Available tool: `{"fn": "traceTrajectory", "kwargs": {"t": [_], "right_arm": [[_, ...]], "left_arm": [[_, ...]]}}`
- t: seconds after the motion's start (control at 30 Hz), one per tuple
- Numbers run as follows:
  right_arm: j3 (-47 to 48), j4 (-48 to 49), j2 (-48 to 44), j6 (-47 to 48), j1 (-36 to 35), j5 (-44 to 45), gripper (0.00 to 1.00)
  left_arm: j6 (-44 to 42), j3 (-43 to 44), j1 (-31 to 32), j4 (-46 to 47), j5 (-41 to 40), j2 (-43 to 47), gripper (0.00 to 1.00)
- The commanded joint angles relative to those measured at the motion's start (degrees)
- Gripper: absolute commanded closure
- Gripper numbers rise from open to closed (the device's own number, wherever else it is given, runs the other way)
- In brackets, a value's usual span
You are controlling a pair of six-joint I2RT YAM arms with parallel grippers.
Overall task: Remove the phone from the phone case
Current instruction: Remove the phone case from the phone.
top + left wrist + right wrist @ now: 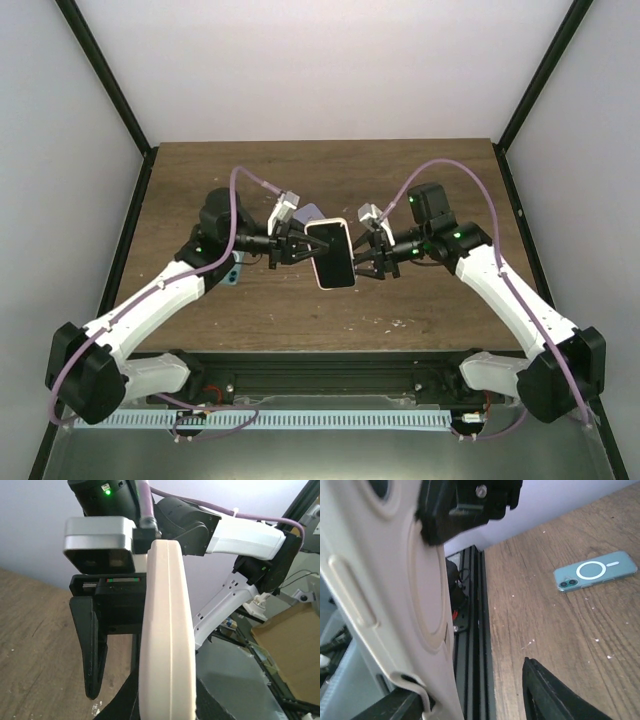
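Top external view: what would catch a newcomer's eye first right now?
The cream-cased phone is held in mid-air over the table's middle, its dark screen towards the camera. The left hand grips its left edge and the right hand sits open at its right edge. Next, a teal phone lies back-up on the wooden table beside the left arm.

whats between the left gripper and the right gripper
The phone in its cream case, up off the table, fills the gap between the left gripper and the right gripper. The top external view shows it.
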State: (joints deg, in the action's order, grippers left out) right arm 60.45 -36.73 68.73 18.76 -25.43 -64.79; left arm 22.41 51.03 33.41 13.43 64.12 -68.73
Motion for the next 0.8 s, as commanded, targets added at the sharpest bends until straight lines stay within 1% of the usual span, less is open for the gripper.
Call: {"fn": "traceTrajectory", "kwargs": {"t": [0.0,0.07,0.1,0.2,0.23,0.27,0.37,0.47,0.57,0.63,0.67,0.77], "right_arm": [[3.7,22.7,-1.7,-6.9,3.1,-11.5,0.51],[3.4,21.4,-1.4,-5.7,3.1,-16.6,0.44],[2.9,21.5,-1.2,-5.8,3.1,-17.9,0.43],[1.0,22.8,-1.1,-6.8,3.1,-18.7,0.43],[0.6,22.8,-1.1,-6.7,3.0,-17.9,0.44],[0.2,22.7,-1.1,-6.7,2.9,-16.9,0.47],[-1.5,22.2,-1.1,-6.2,2.8,-14.9,0.60],[-3.6,20.8,-0.6,-4.7,2.8,-14.7,0.70],[-6.4,21.3,-0.7,-5.3,2.9,-14.7,0.82],[-8.8,24.1,-0.8,-8.1,3.5,-14.3,0.94],[-11.2,26.5,-1.0,-10.7,4.3,-12.8,0.98],[-17.1,35.0,-1.5,-19.1,7.5,-10.1,0.99]], "left_arm": [[-2.8,-3.3,5.6,-15.6,8.9,-5.5,1.00],[-3.6,-2.8,5.9,-16.5,8.6,-7.0,1.00],[-3.6,-2.6,6.0,-16.6,8.5,-7.6,1.00],[-3.6,-1.0,6.4,-16.8,8.2,-9.5,1.00],[-3.8,-0.3,6.5,-17.1,8.0,-9.9,1.00],[-3.7,0.2,6.6,-17.2,7.8,-10.5,1.00],[-2.2,2.1,6.6,-15.8,6.1,-11.9,1.00],[-1.2,4.3,6.4,-15.1,1.2,-13.0,1.00],[1.4,5.5,5.8,-12.9,-4.9,-14.7,1.00],[3.7,5.9,5.3,-10.7,-9.5,-16.0,1.00],[5.8,5.6,5.1,-8.9,-12.5,-16.5,0.99],[11.4,5.1,4.9,-3.6,-21.1,-18.5,0.80]]}}
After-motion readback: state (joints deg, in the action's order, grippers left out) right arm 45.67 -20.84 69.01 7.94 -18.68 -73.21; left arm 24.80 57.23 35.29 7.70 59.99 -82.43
